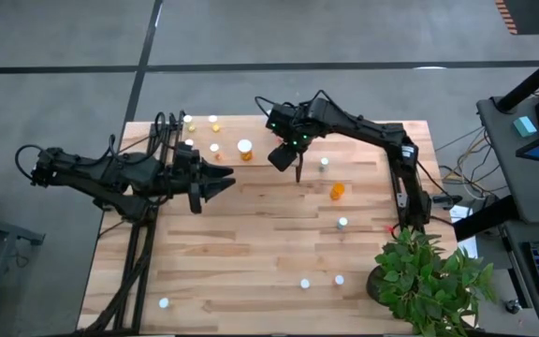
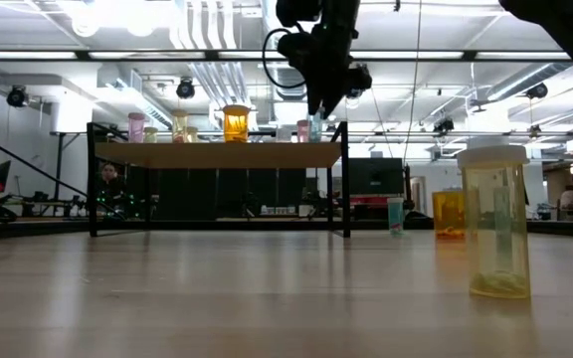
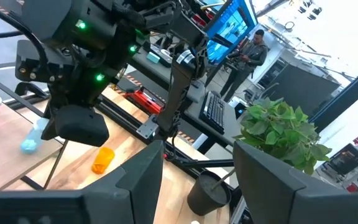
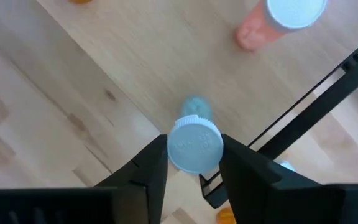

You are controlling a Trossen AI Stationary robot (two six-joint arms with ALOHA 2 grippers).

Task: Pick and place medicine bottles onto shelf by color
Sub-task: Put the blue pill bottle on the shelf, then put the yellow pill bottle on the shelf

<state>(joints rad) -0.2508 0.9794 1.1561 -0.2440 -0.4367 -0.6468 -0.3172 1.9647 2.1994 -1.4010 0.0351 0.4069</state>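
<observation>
The table (image 1: 251, 253) carried the shelf (image 2: 217, 154) near its far left part, and bottles were scattered over both. On the shelf stood several bottles, among them a pink one (image 2: 136, 126) at one end and an amber one (image 2: 236, 122) near the middle. Loose on the table stood an orange bottle (image 1: 337, 191) upright, with white-capped ones well apart from it nearer the potted plant (image 1: 429, 276). In the low view a yellowish bottle (image 2: 496, 221) stood upright close to the camera.

The right arm reached over the shelf's edge. Its tool (image 4: 194, 163) pointed down, its fingers (image 4: 146, 171) touching both sides of the white cap of a bluish bottle (image 4: 194, 144), gripping it above the shelf board, with a pink bottle (image 4: 278, 18) standing nearby. The left arm waited high over the table beside the shelf, its tool (image 3: 197, 180) open with nothing between the fingers.
</observation>
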